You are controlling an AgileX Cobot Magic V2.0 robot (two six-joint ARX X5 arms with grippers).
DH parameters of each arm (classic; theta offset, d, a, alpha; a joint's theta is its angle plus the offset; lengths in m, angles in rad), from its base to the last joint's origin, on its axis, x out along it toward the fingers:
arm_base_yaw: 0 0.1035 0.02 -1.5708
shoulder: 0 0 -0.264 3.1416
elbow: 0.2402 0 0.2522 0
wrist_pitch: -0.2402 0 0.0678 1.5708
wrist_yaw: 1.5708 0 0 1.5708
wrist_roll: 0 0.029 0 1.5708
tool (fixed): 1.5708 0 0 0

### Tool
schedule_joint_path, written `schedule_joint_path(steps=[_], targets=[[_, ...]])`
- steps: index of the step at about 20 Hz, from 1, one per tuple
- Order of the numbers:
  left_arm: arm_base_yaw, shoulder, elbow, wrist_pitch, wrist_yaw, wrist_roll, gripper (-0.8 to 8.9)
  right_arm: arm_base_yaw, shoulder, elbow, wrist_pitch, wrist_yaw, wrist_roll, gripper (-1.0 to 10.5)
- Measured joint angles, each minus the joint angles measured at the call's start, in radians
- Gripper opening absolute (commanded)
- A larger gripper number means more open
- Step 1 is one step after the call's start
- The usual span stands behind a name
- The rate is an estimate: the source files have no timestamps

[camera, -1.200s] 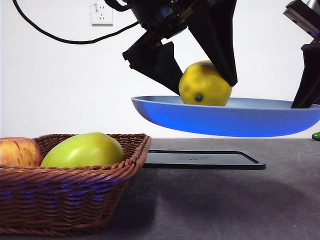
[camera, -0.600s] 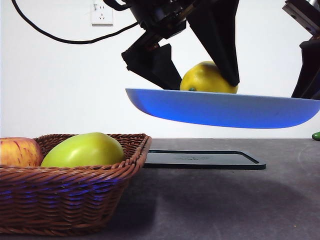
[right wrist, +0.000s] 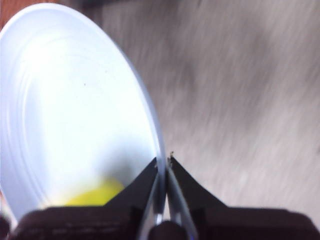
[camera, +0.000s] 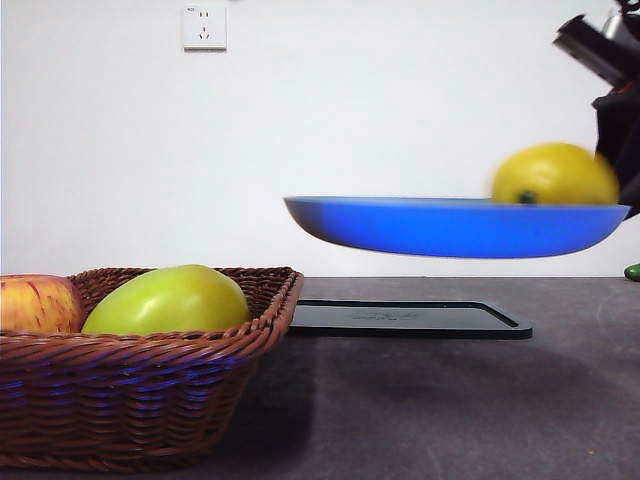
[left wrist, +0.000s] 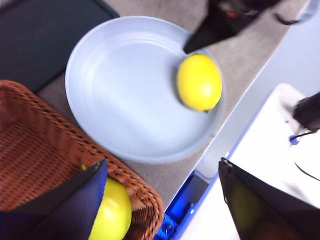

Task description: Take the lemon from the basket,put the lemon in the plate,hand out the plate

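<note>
We see the lemon (camera: 555, 174) blurred in the front view, its lower part hidden behind the plate (camera: 450, 226) rim. The right gripper (right wrist: 163, 162) hides most of the lemon in its wrist view, where the table (right wrist: 240, 100) smears. The apple (camera: 35, 304) is cut off at the edge.

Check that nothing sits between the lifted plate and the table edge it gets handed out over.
Nothing visible blocks it. The plate hangs in the air, rim clamped in the right gripper, the lemon lying in it near that gripper. The basket and black tray lie lower.
</note>
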Motion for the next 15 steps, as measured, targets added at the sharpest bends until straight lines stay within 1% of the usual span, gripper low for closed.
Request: schedule_joint_path(steps=[2, 4, 7, 10, 12, 15], targets=[[0.000, -0.111, 0.000, -0.010, -0.007, 0.002, 3.89, -0.017, 0.081, 0.063, 0.000, 0.007, -0.003, 0.0], [0.000, -0.200, 0.000, -0.016, -0.034, 0.002, 3.89, -0.027, 0.187, 0.151, -0.001, 0.022, -0.004, 0.0], [0.000, -0.280, 0.000, -0.041, -0.076, -0.001, 3.89, -0.039, 0.328, 0.291, 0.000, 0.026, -0.009, 0.0], [0.000, -0.317, 0.000, -0.065, -0.114, -0.005, 3.89, -0.043, 0.479, 0.455, 0.012, 0.028, -0.010, 0.0], [0.000, -0.320, 0.000, -0.076, -0.120, -0.005, 3.89, -0.043, 0.564, 0.546, 0.013, 0.027, -0.006, 0.0], [0.000, -0.314, 0.000, -0.077, -0.120, -0.005, 3.89, -0.043, 0.678, 0.650, 0.018, 0.064, 0.011, 0.0]])
